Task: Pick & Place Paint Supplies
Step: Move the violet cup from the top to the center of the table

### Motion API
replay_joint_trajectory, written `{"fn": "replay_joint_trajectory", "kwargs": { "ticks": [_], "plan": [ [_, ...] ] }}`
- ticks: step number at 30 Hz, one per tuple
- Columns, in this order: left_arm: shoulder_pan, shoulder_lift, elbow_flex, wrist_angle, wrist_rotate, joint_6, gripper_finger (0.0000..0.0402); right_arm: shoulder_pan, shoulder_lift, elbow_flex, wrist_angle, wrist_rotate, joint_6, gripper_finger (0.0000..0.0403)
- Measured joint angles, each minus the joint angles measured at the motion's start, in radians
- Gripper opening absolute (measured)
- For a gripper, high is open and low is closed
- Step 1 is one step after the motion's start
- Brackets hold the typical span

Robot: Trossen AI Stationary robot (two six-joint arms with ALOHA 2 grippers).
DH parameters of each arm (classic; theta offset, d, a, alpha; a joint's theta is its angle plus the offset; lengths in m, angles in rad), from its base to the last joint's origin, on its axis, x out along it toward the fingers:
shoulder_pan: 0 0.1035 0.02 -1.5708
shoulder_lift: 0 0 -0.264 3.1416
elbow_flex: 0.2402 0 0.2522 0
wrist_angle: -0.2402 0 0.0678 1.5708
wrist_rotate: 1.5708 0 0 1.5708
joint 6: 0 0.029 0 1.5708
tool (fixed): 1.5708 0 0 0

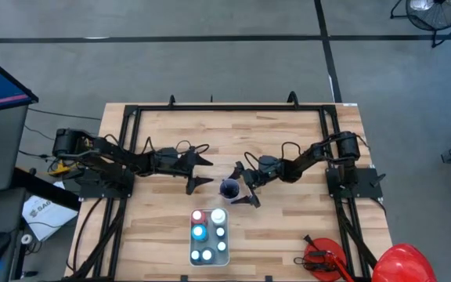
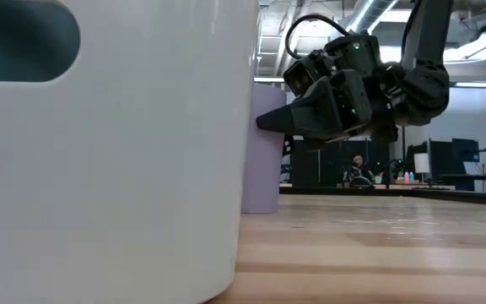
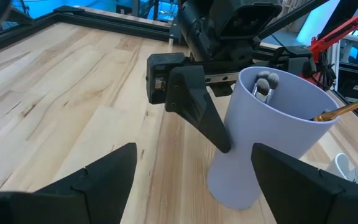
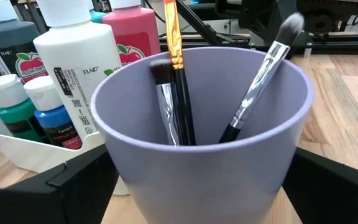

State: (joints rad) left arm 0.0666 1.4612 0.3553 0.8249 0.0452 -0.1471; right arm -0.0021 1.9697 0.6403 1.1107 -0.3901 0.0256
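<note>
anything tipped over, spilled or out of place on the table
Nothing stands out. The cup stands upright with its brushes inside, the bottles sit upright in their tray, and no paint shows on the table.

Worktop point(image 1: 163, 227): pale wood planks, smooth satin. Cup point(image 4: 204, 130): matt lavender plastic. Brushes point(image 4: 263, 74): shiny metal ferrules, soft bristles. Bottles point(image 4: 79, 74): glossy plastic, paper labels. Tray point(image 2: 108, 152): smooth white plastic. Right tool point(image 1: 247, 185): matt black plastic.

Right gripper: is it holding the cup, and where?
No. The right gripper is open, its fingers either side of the lavender cup, not closed on it.
</note>
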Motion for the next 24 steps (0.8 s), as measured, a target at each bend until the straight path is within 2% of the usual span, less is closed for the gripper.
{"fn": "replay_joint_trajectory", "kwargs": {
  "ticks": [11, 24],
  "plan": [
    [0.0, 0.0, 0.0, 0.0, 0.0, 0.0, 0.031, 0.0, 0.0, 0.0, 0.016, -0.012, -0.006, 0.0399],
    [-0.01, 0.0, 0.0, -0.003, 0.002, -0.001, 0.031, -0.057, -0.001, -0.015, 0.025, -0.011, 0.054, 0.0394]
  ]
}}
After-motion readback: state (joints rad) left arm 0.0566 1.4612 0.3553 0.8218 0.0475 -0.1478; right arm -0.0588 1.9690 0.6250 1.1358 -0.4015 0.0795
